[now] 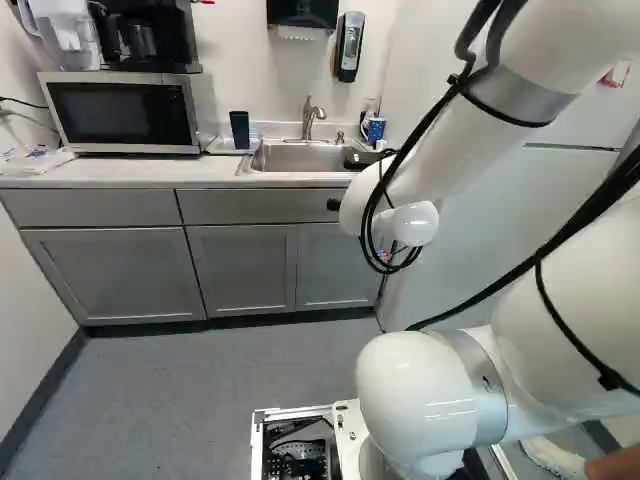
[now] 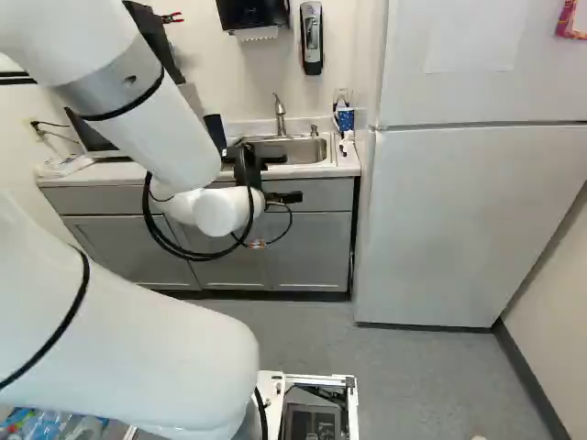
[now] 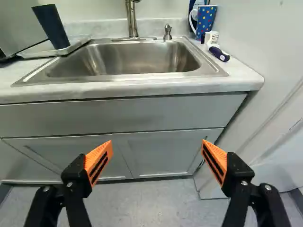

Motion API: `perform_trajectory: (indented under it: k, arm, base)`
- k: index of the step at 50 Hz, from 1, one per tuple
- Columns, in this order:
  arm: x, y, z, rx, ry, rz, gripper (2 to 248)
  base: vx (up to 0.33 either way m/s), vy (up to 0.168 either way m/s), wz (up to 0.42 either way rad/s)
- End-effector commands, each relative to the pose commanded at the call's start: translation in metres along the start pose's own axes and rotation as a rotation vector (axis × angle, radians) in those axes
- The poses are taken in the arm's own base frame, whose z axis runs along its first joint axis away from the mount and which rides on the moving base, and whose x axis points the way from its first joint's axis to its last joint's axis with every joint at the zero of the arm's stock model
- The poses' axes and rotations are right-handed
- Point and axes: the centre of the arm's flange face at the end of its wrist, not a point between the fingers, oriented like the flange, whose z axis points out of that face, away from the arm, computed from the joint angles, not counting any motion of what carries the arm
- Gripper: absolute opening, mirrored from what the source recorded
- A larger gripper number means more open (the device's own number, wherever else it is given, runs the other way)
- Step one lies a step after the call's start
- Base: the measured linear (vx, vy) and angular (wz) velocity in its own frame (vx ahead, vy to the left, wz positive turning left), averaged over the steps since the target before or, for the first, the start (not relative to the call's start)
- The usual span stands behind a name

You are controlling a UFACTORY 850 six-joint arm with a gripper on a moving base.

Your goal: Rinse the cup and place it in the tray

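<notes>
- Spanning the wall, the counter [image 1: 130, 170] carries a microwave [image 1: 120, 112] at one end and a steel sink [image 3: 128, 59] near the fridge [image 2: 468, 165], so water and draining ground lie side by side.
- Rising from the base joint, the white arm [image 1: 480, 130] reaches forward toward the cabinets and folds down, bringing the wrist level with the cabinet fronts below the sink, a pose that suggests an approach or a retreat rather than contact.
- Lying flat on the counter just beside the sink's basin, the tray [image 3: 52, 48] sits where a wet vessel could drain.
- Standing on or at the tray's far side, the dark cup [image 3: 51, 26] is upright and tilted slightly in the wrist view; whether it rests fully inside the tray cannot be told. This fits a cup awaiting rinsing or one already rinsed and set down.
- Standing in the corner by the faucet [image 3: 131, 19], a dotted blue mug [image 3: 204, 21] is apart from the tray.
- Pointing at the cabinet face, the gripper [image 3: 156, 161] holds nothing; its orange-padded fingers [image 3: 98, 158] are spread wide.
</notes>
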Motion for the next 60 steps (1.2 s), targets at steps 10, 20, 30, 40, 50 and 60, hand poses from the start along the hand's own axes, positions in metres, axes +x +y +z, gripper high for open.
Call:
perform_trajectory:
  k: [10,20,30,40,50,60]
  arm:
    - [-0.017,-0.003,-0.007,0.011,0.022,-0.005,247]
    - [-0.031,-0.006,-0.014,0.021,0.040,-0.008,247]
    - [-0.042,-0.007,-0.020,0.029,0.055,-0.011,247]
    - [-0.049,-0.009,-0.024,0.035,0.065,-0.013,247]
    - [-0.054,-0.009,-0.027,0.038,0.072,-0.014,247]
    - [-0.056,-0.010,-0.028,0.040,0.075,-0.014,247]
  base:
    - [0.000,0.000,0.000]
    - [0.000,0.000,0.000]
    - [0.000,0.000,0.000]
    - [0.000,0.000,0.000]
    - [0.000,0.000,0.000]
    - [0.000,0.000,0.000]
